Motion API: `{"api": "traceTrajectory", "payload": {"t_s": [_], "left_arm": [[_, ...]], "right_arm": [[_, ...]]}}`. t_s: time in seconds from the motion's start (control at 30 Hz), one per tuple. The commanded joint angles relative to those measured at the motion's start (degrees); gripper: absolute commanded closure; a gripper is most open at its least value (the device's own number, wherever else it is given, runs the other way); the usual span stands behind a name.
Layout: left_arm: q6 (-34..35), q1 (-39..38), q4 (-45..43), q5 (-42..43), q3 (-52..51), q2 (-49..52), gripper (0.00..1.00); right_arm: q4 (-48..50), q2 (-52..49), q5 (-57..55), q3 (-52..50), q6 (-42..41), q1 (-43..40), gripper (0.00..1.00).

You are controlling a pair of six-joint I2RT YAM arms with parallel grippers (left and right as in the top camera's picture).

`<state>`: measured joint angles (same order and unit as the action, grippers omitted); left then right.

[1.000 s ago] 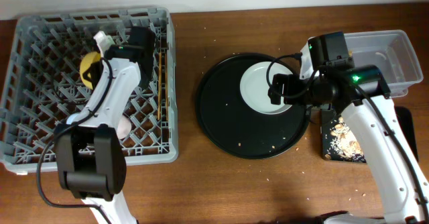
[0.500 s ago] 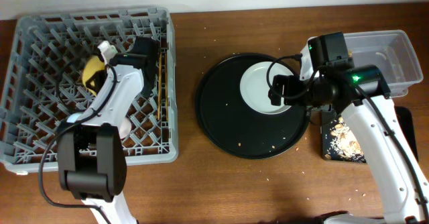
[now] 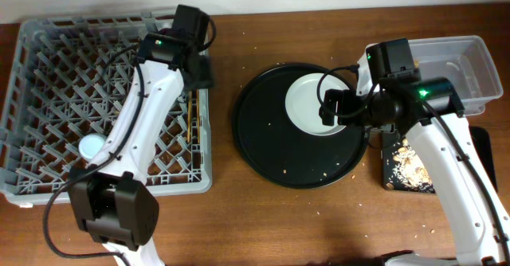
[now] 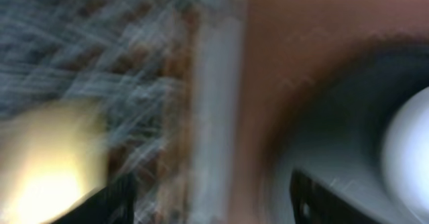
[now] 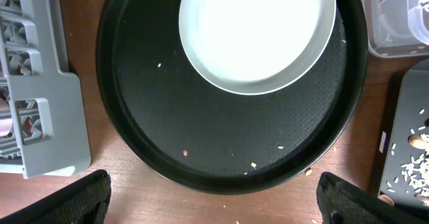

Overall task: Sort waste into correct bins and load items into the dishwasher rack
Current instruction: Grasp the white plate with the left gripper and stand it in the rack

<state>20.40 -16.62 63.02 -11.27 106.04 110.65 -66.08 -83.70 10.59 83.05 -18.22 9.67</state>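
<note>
**Plate on the round tray, both jaws empty**

Closest to the robot on the right, the flat black tray (image 3: 388,178) sits on the bench (image 3: 263,226) with a heap of beige food scraps (image 3: 410,164) in it. Over on the left, the dishwasher rack (image 3: 48,188) takes up most of that side. Inside it there's a pale blue cup (image 3: 90,146) toward the front left, and the chopsticks (image 3: 190,119) lie along the right wall.

Middle of the bench is the big round black tray (image 3: 271,154) with a few crumbs (image 3: 327,173) scattered on it. The grey-white plate (image 3: 311,99) sits in its far half. The right gripper (image 5: 213,180) hangs over the tray at the plate's right edge, jaws spread wide with nothing between them. On its wrist cam the plate lies ahead of the fingertips.

Further back, the left gripper (image 3: 203,73) is above the rack's right wall near the far corner. Its wrist cam is badly smeared. The two dark fingers do stand well apart with the rack rim showing between them, so they're spread and gripping nothing. There's a yellow blur (image 4: 47,163) off to their left, on the rack side, and I can't make out more than that. Farthest right, the clear tub (image 3: 470,67) sits beyond the flat tray, and I can't tell what's in it.
</note>
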Motion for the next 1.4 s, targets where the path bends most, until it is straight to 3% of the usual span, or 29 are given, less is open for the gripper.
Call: {"api": "traceTrajectory", "payload": {"t_s": [0.0,0.13,0.23,0.3,0.37,0.4,0.43,0.47,0.67,0.73,0.9,1.07,1.27,1.37], "left_arm": [[-9.79,-4.61,-11.43,31.15,-2.36,2.56,0.28],[-8.79,-11.91,-18.88,40.0,-2.56,13.66,0.29],[-2.84,-15.72,-21.05,28.96,-2.56,19.93,0.34],[-2.32,-16.65,-22.75,27.69,-2.56,22.64,0.34],[-1.95,-17.14,-23.34,27.71,-2.56,25.03,0.58],[-1.79,-17.14,-22.71,27.76,-2.56,25.05,0.81],[-1.29,-16.81,-21.09,27.71,-1.97,24.79,0.95],[-0.94,-16.13,-18.43,27.58,-0.79,24.5,0.99],[-0.79,-7.5,4.81,12.9,12.41,14.82,1.0],[-3.74,-2.67,10.67,3.61,14.29,7.61,1.0],[-3.72,2.16,19.61,-31.54,14.27,-4.0,1.0],[7.19,2.1,19.45,-47.82,4.61,-2.45,1.0],[7.21,0.33,9.86,-46.58,-5.2,-2.36,1.0],[7.21,-2.51,9.84,-46.6,-5.25,-2.34,0.91]], "right_arm": [[-0.13,-0.04,-0.5,0.11,-0.28,0.07,0.01],[-0.09,-0.04,-0.5,0.11,-0.28,0.07,0.01],[-0.09,-0.02,-0.5,0.11,-0.28,0.07,0.01],[-0.09,-0.04,-0.5,0.11,-0.31,0.07,0.01],[-0.13,-0.04,-0.5,0.09,-0.28,0.07,0.01],[-0.15,-0.04,-0.5,0.11,-0.28,0.07,0.02],[-0.17,-0.04,-0.5,0.09,-0.28,0.07,0.01],[-0.2,-0.04,-0.5,0.09,-0.28,0.07,0.01],[-0.22,-0.02,-0.5,0.0,-0.28,0.07,0.01],[-0.42,-0.04,-0.5,0.0,-0.28,0.07,0.01],[-0.59,-0.04,-0.5,0.0,-0.28,0.07,0.01],[-0.57,-0.04,-0.52,0.0,-0.26,0.07,0.02],[-0.57,-0.04,-0.52,0.0,-0.28,0.07,0.02],[-0.57,-0.04,-0.52,0.0,-0.28,0.07,0.02]]}}
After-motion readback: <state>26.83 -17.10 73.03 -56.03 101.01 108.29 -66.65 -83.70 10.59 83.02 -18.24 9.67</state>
